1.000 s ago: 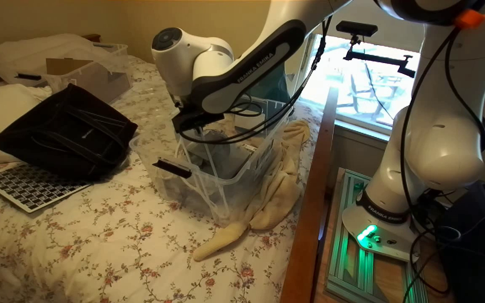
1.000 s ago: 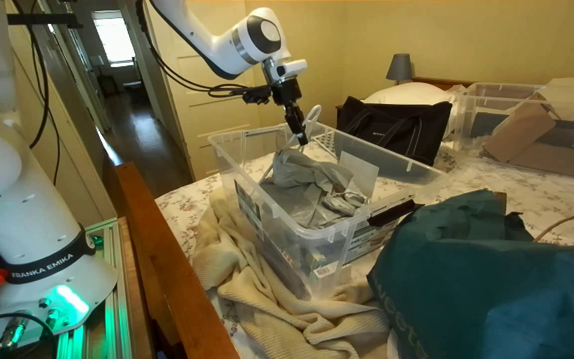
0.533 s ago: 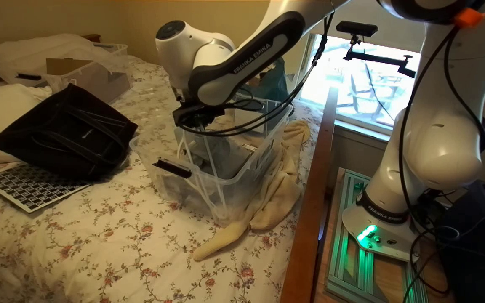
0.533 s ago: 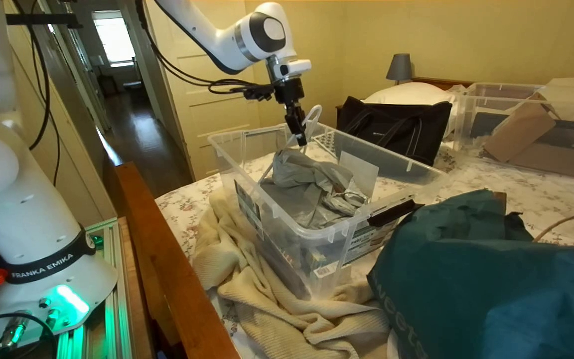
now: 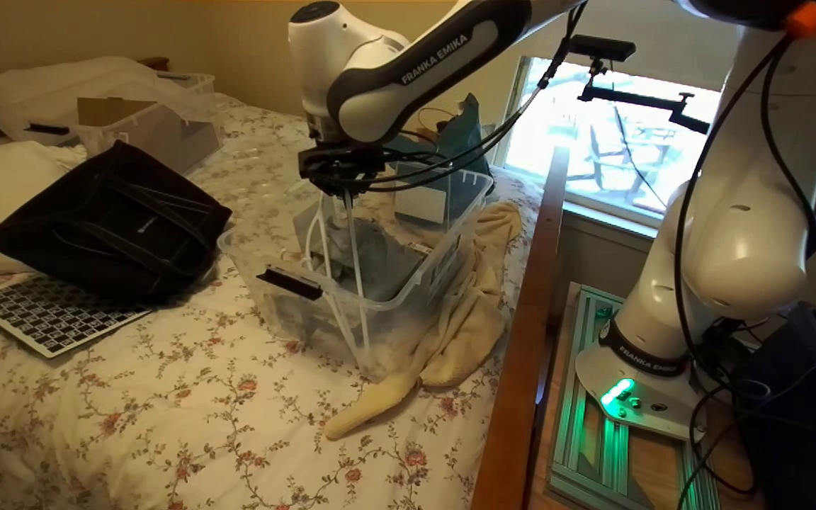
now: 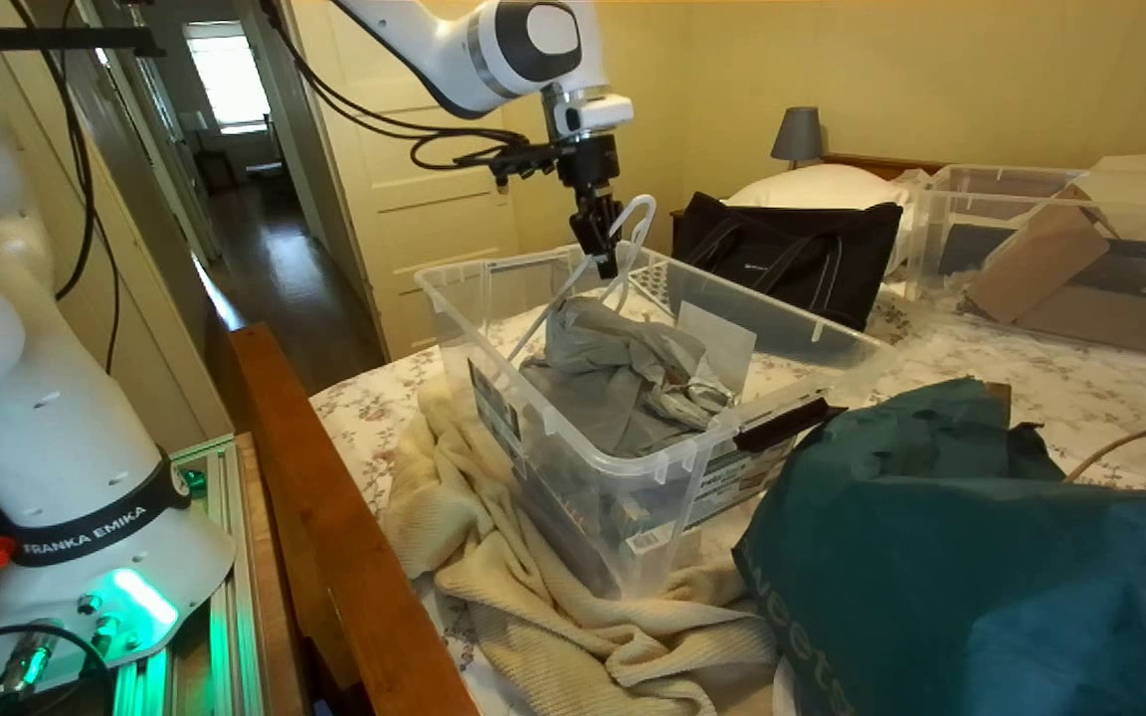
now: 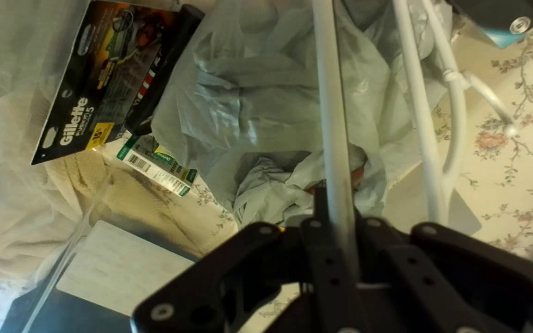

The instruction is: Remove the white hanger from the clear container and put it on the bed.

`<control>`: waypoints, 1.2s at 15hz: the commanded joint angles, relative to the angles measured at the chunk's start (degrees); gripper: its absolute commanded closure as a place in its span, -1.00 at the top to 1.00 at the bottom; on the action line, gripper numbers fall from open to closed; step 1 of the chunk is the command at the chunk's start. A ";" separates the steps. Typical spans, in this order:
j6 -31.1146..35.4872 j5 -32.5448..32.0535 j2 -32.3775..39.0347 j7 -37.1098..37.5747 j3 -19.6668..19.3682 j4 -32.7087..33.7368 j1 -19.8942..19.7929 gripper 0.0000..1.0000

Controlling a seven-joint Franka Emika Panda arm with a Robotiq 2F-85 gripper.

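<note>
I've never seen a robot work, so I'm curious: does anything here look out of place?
Mildly. In both exterior views a cream blanket lies crumpled beside the clear container rather than folded or spread. A black tote bag sits tilted, partly hiding a checkered board. I see no spill or damage.

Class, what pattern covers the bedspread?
A reddish floral print on cream; the bedspread shows best in an exterior view.

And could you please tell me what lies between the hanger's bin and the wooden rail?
The cream blanket lies there, and a strip of bed beside the rail; both exterior views show this.
</note>
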 commanded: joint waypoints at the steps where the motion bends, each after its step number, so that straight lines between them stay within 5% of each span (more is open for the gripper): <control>1: 2.63 5.38 -5.23 -1.16 -0.50 -5.32 -2.08 -0.98; 18: 18.21 19.14 -23.67 -3.67 -1.01 -24.36 -7.51 -0.98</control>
